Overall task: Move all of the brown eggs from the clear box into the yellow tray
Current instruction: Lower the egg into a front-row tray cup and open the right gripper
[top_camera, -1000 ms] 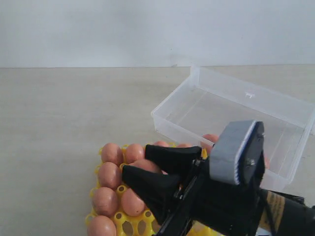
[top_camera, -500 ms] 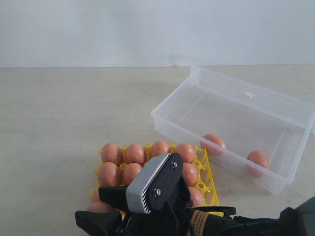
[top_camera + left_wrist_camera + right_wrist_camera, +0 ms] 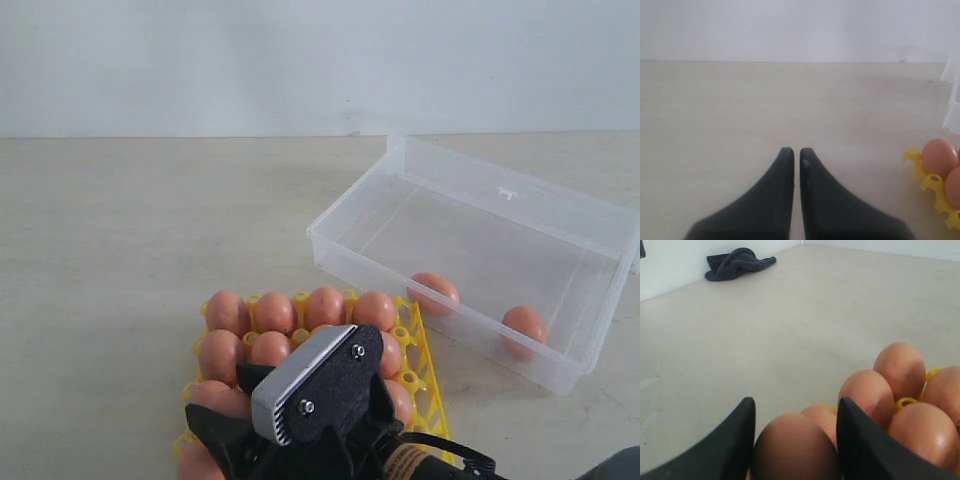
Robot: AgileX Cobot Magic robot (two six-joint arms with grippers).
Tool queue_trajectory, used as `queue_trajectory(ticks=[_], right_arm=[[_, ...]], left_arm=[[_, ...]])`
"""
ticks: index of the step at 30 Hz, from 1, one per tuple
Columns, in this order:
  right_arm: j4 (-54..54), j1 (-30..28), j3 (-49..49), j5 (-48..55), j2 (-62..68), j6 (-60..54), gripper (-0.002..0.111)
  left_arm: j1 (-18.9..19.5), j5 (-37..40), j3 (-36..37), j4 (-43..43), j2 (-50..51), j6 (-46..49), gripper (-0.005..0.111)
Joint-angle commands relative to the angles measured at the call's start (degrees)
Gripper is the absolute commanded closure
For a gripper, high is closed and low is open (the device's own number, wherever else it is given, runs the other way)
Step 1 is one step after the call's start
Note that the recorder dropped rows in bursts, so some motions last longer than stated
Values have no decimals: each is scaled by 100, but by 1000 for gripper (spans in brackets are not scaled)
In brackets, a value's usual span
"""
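Mostly the work is done, as I judge it. The yellow tray (image 3: 420,362) is nearly full of brown eggs (image 3: 274,312). I count ten of them in the exterior view, and the arm may hide more.

The clear box (image 3: 345,255), just beside the tray, holds only two. One egg (image 3: 433,292) lies by its front wall, and the other egg (image 3: 524,328) lies toward the near corner.

The right gripper (image 3: 796,415) clamps a held egg (image 3: 795,452) between its black fingers, low over the tray's near left part. I cannot see the cup below it. After this egg is set down, two are left to fetch.

The left gripper (image 3: 795,152) is closed on nothing, over the bare table (image 3: 740,100) beside the tray.

In all I see one tray, one box and thirteen eggs.
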Motion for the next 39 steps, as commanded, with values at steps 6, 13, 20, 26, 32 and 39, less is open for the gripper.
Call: queue_trajectory(ticks=[6, 13, 20, 26, 32, 39], right_arm=[[72, 23, -7, -166, 94, -23, 109], [158, 211, 19, -19, 94, -34, 109], [1642, 813, 276, -375, 94, -618, 109], [1517, 813, 333, -381, 94, -660, 109], [1506, 813, 333, -381, 94, -609, 109], [1337, 813, 333, -381, 112, -608, 109]], left_arm=[[-23, -54, -12, -45, -18, -21, 103], [-23, -54, -12, -45, -18, -21, 103], [-23, -54, -12, -45, -18, -21, 103], [-23, -54, -12, -45, -18, -21, 103], [-23, -54, -12, -45, -18, -21, 103], [-23, -54, -12, -45, -18, -21, 103]])
